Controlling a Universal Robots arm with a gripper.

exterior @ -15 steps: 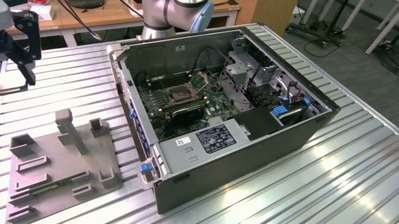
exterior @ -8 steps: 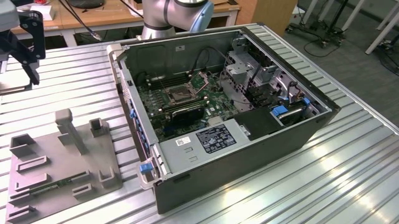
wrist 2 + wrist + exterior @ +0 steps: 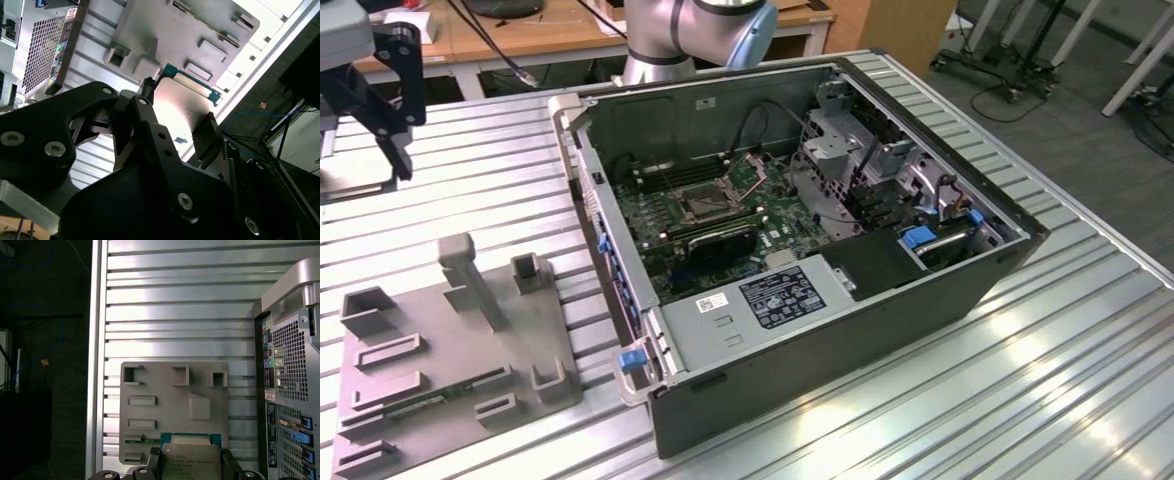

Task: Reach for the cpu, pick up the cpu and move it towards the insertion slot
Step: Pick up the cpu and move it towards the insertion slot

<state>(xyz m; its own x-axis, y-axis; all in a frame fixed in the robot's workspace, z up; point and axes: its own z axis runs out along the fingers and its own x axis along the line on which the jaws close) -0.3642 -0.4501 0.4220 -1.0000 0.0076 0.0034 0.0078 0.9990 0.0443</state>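
Gripper (image 3: 191,466): 2 black fingers (image 3: 154,460), jaws closed in onto 1 cpu (image 3: 190,460), one finger on each of two opposite edges. Chip held flat, pale metal top facing first wrist cam, green edge showing.

Second wrist view, seen from above: same cpu (image 3: 175,112) clamped between the 2 fingers, off the table.

Landmark = 1 open pc case (image 3: 854,300) lying on slatted metal table (image 3: 1014,390).

- Gripper w/ cpu: outside the case, off toward exterior view's left, well apart from it and raised above the table.
- Insertion slot (image 3: 702,205): 1 square socket w/ metal frame, inside the case on the green board. Cpu well apart from it.
- Gray fixture plate (image 3: 454,350): 1, on the table just beside the case, exterior view's left. In first wrist view the plate (image 3: 175,390) sits beyond the held cpu, w/ case rear panel (image 3: 290,390) next to it.
- 1 long green memory stick (image 3: 447,390) lying in the plate.
- Arm base (image 3: 674,45): behind the case.
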